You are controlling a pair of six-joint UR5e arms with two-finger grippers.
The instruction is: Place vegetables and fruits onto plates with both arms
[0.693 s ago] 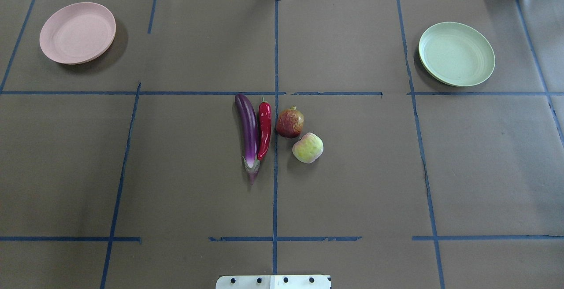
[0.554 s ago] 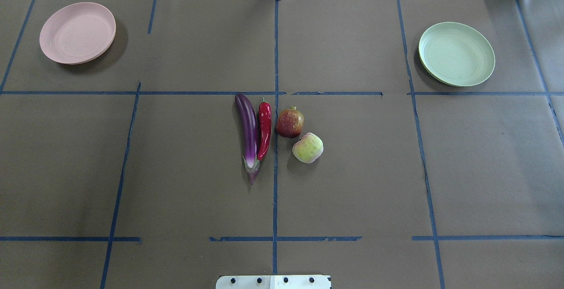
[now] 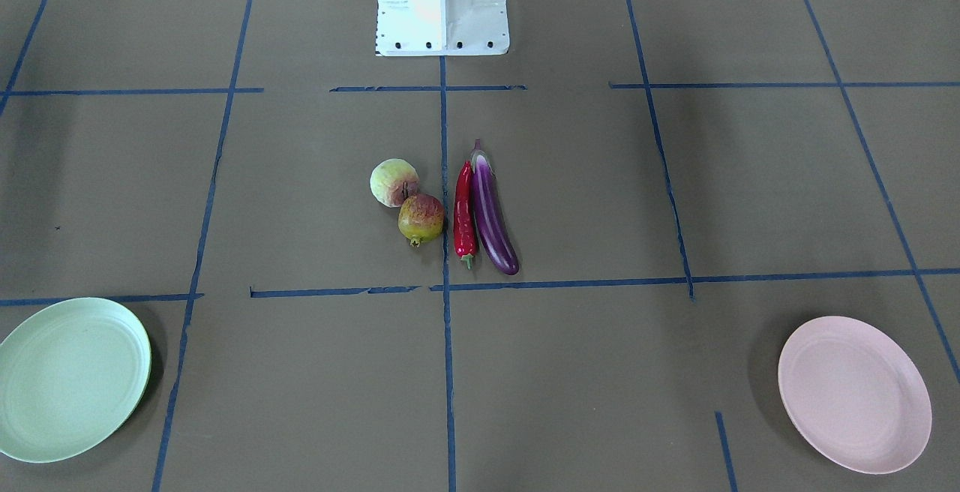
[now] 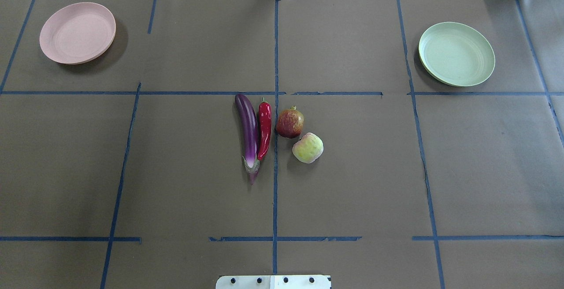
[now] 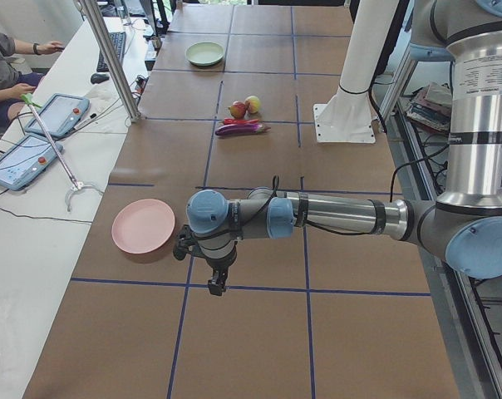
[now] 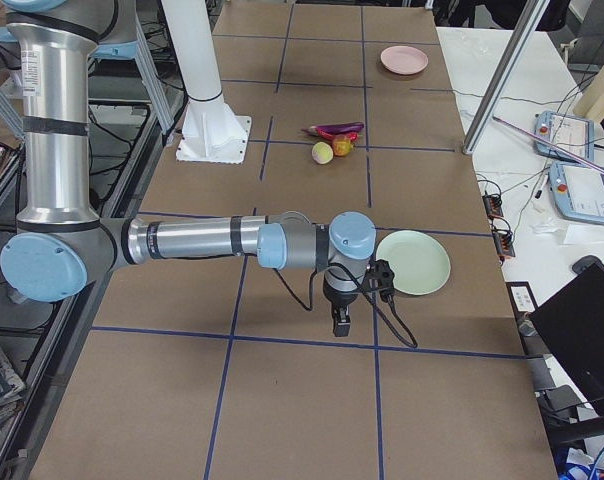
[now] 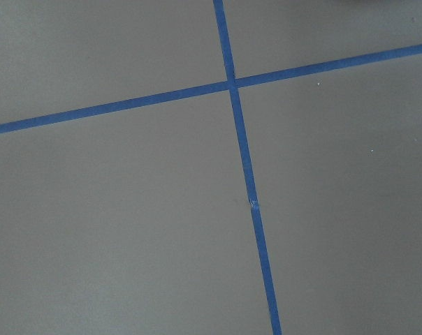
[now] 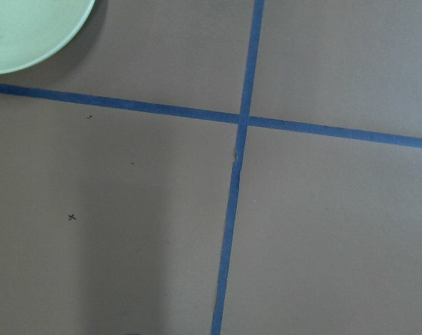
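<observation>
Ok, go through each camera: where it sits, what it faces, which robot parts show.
Front-facing: across the table, facing the white base; no arms.
Overhead: behind the robot, down on eggplant, chili, pomegranate, peach; base edge only.
Exterior left: left table end; left arm near, left hand by pink plate.
Exterior right: opposite end; right arm, right hand by green plate.
Left wrist: down on crossed tape; no robot.
Right wrist: tape and green plate's rim; no robot.
Shared: front-facing and overhead show both plates, mirrored.

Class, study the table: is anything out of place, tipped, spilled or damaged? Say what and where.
Nothing serious. The eggplant, chili, pomegranate and peach lie intact, clustered mid-table; the pink plate and green plate sit flat and empty. Only the blue tape grid has ragged, broken stretches.
</observation>
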